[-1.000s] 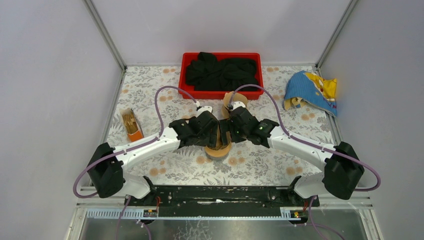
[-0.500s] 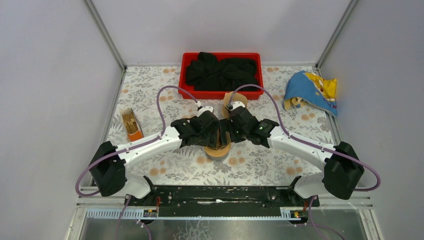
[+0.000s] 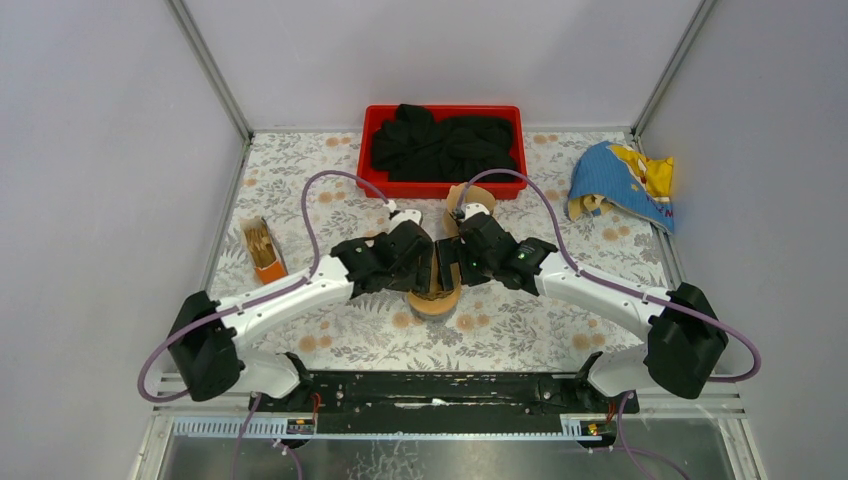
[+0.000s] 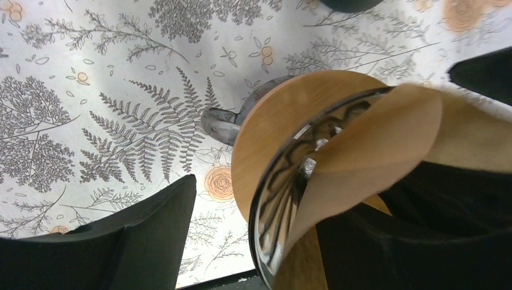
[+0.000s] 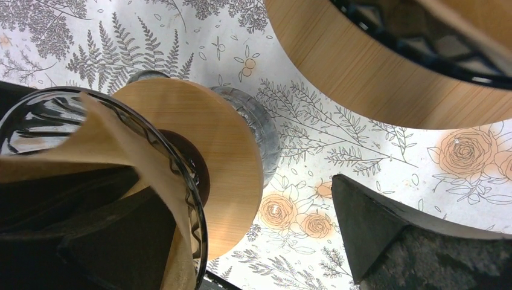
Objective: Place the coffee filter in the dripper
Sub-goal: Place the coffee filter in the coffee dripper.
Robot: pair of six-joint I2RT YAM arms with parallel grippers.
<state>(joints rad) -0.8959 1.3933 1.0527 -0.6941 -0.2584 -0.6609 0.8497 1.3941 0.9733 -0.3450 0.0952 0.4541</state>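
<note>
The dripper [image 3: 437, 300] is clear ribbed glass with a round wooden collar [image 4: 272, 133] and stands on the floral table between both arms. The brown paper coffee filter [image 4: 374, 151] sits inside its rim, with its edge standing above the glass; it also shows in the right wrist view [image 5: 115, 145]. My left gripper [image 3: 420, 262] is open, one finger inside the filter and the other finger [image 4: 133, 241] outside the dripper. My right gripper [image 3: 455, 262] is open in the same way, one finger [image 5: 392, 235] outside. Both grippers hide the dripper's mouth from above.
A second wooden-ringed piece [image 3: 470, 203] stands just behind the dripper and shows in the right wrist view [image 5: 386, 78]. A red tray [image 3: 368, 150] with black cloth [image 3: 440, 140] is at the back. A blue and yellow bag [image 3: 625, 185] lies back right, an orange box of sticks [image 3: 263, 250] at the left.
The left arm has swung a little to the left and its gripper is still at the dripper. The right arm and the dripper have not moved.
</note>
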